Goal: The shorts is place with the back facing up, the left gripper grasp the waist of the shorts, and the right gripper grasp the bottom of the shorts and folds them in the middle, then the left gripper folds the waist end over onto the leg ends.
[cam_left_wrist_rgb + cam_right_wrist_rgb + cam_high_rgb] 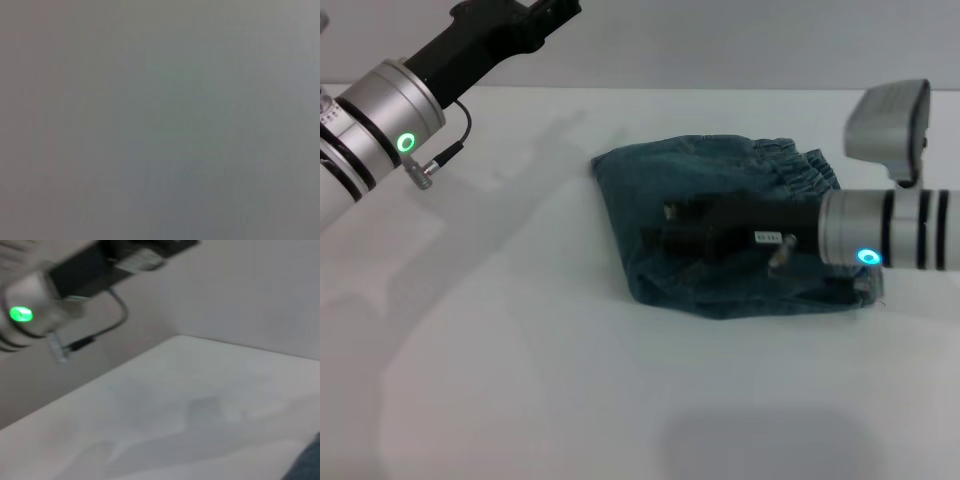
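Note:
The dark blue denim shorts [650, 185] lie bunched and folded on the white table [520, 380], with the elastic waist [800, 165] at the far right. My right gripper [670, 228] reaches in from the right and hovers low over the middle of the shorts. Whether it touches the cloth cannot be told. My left gripper [555, 12] is lifted high at the far left, well away from the shorts. In the right wrist view a corner of the shorts [307, 465] shows, with the left arm [30, 305] beyond it. The left wrist view shows only a grey blur.
A grey box-shaped housing at the right is part of the right arm. White table surface lies in front and to the left of the shorts. A pale wall closes the far side.

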